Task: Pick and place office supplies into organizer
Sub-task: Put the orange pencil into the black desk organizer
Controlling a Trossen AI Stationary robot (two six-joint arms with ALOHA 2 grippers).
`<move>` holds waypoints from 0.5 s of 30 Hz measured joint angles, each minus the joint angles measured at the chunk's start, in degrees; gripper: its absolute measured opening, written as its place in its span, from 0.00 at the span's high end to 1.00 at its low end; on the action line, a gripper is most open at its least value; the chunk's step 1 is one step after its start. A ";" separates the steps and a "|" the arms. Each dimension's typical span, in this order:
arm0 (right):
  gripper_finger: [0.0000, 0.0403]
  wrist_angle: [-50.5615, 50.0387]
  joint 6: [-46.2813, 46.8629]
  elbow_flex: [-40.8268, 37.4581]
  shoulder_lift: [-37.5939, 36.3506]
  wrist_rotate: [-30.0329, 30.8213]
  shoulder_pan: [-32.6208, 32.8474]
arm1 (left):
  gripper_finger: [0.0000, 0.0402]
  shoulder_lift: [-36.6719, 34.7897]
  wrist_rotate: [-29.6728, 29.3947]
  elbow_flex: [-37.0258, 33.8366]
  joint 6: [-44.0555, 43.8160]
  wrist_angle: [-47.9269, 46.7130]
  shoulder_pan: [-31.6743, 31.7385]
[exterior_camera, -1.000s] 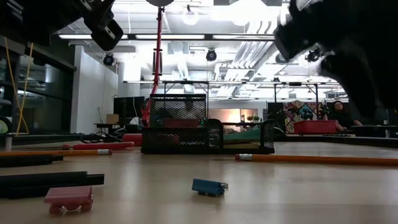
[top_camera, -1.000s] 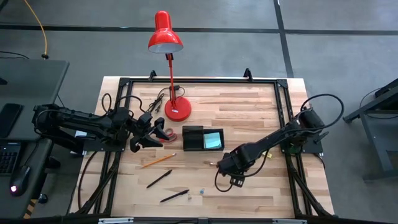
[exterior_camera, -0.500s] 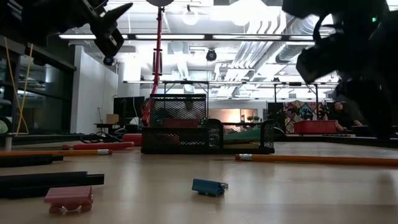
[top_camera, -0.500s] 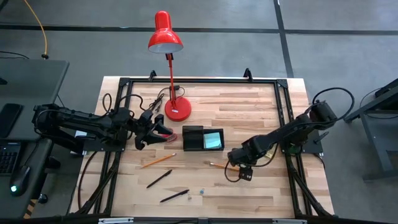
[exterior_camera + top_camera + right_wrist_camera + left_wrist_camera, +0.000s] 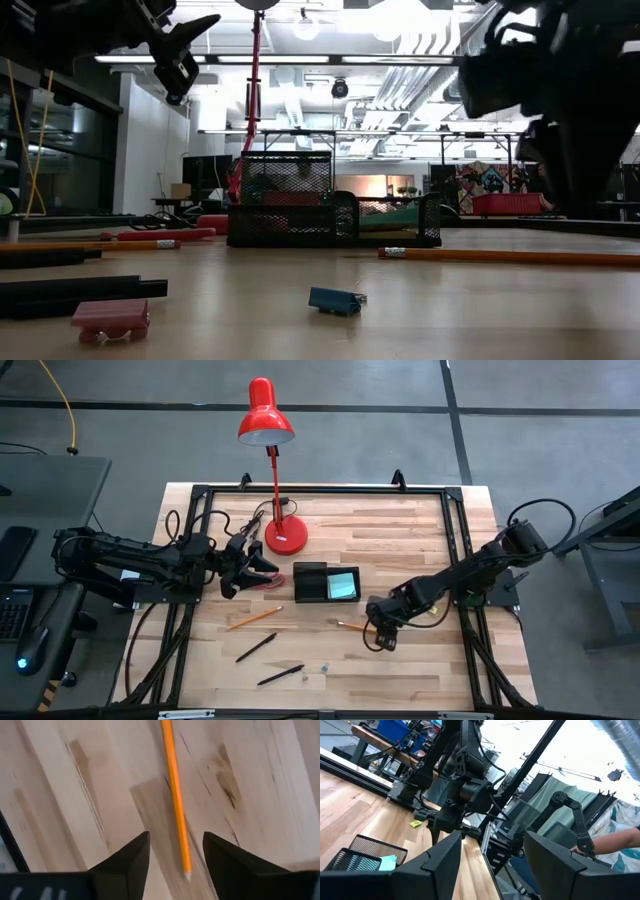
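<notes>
Orange pencils [image 5: 254, 618] [image 5: 352, 626]: two; black pens [image 5: 256, 647] [image 5: 280, 675]: two.

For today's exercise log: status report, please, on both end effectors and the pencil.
Right end effector open, above pencil, not gripping. Left end effector open, above scissors. Nothing in the way.

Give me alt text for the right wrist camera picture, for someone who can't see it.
An orange pencil lies flat on the pale wooden table, its tip pointing into the gap between the right gripper's two dark fingers, which stand open above it without touching it. Nothing else lies on the wood here.
</notes>
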 joint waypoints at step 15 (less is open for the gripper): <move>0.50 0.43 -0.27 0.00 4.41 0.18 0.28 | 0.49 0.02 0.44 0.00 0.29 0.05 0.00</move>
